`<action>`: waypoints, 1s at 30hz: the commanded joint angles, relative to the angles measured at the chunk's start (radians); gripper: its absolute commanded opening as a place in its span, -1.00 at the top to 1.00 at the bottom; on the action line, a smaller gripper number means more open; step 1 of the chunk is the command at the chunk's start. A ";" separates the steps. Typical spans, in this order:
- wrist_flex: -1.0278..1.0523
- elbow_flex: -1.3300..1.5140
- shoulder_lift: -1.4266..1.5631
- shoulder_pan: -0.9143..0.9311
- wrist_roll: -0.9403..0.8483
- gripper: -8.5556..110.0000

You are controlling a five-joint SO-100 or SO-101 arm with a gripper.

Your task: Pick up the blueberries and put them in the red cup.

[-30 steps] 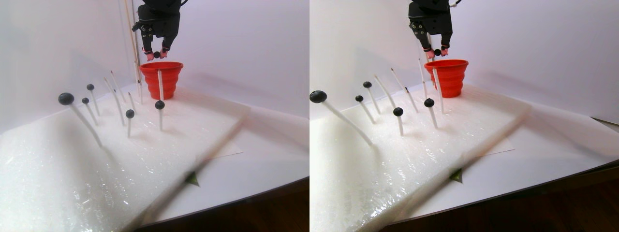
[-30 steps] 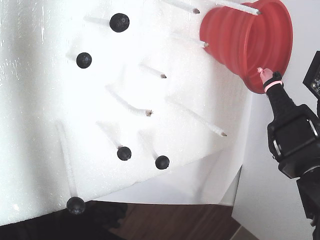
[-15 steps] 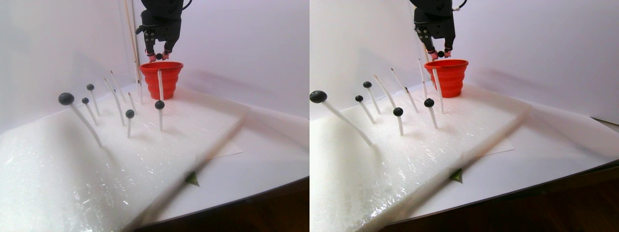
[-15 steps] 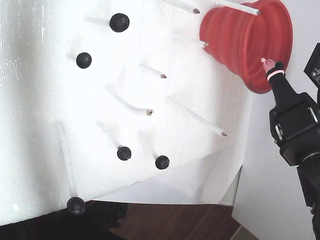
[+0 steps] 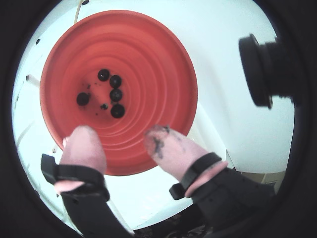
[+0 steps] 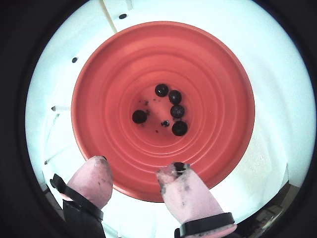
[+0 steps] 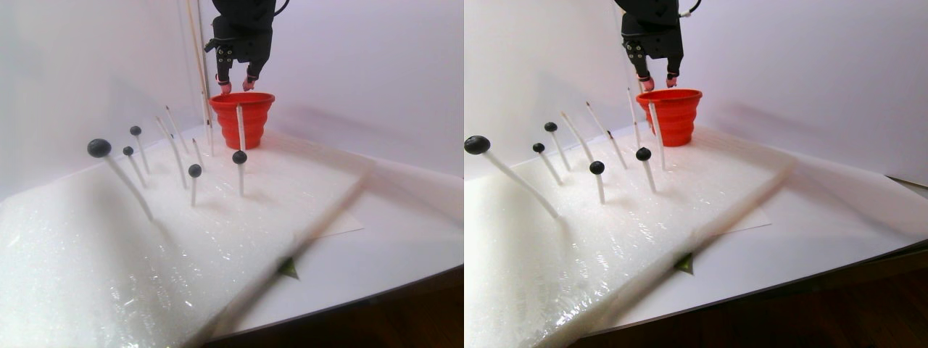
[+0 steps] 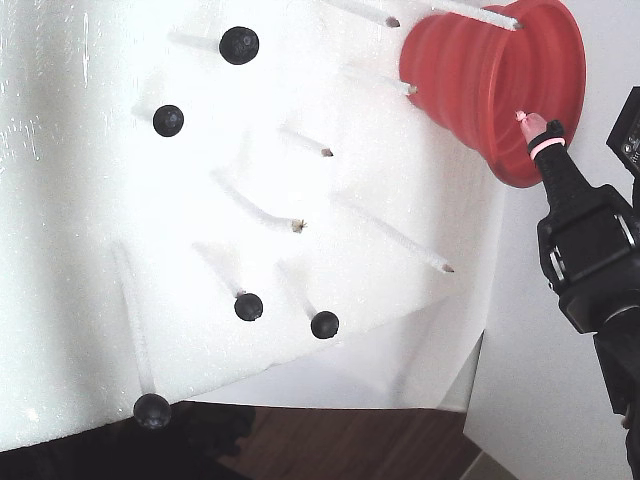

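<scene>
Wrist views look straight down into the red cup [image 6: 163, 49], whose mouth opens upward toward the lens, its long axis running vertically. Inside, it steps down in ribbed rings from a wide flared rim to a small floor. Seen in the stereo pair view, the red cup [image 7: 241, 116] stands upright on the far end of a white foam sheet [image 7: 109, 246], wider at the top than at the base.

That foam sheet carries a scatter of thin white sticks [image 7: 174, 152], most leaning a little. Five of them are each tipped with a dark ball, and the rest are bare.

Above the cup's near rim hangs the gripper [image 6: 132, 174], its two pink-tipped fingers [image 6: 183, 191] spread apart with nothing between them. Dark smudges mark one fingertip. From the fixed view the gripper [image 8: 530, 127] reaches in from the right, over the cup's rim.

Five blueberries [image 6: 177, 111] rest on the cup's floor, four in a loose curved line and one [image 6: 139, 116] apart to the left in that wrist view, with a few dark specks beside them. They are small, round, matte and blue-black. Those on the sticks [image 8: 239, 45] look the same, differing slightly in size.
</scene>
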 commanded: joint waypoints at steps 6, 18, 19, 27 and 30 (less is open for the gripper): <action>0.038 0.046 0.244 -0.006 -0.011 0.57; 0.104 0.150 0.370 -0.008 -0.038 0.57; 0.112 0.152 0.382 -0.006 -0.040 0.57; 0.143 0.201 0.434 -0.002 -0.054 0.58; 0.158 0.216 0.454 -0.002 -0.055 0.58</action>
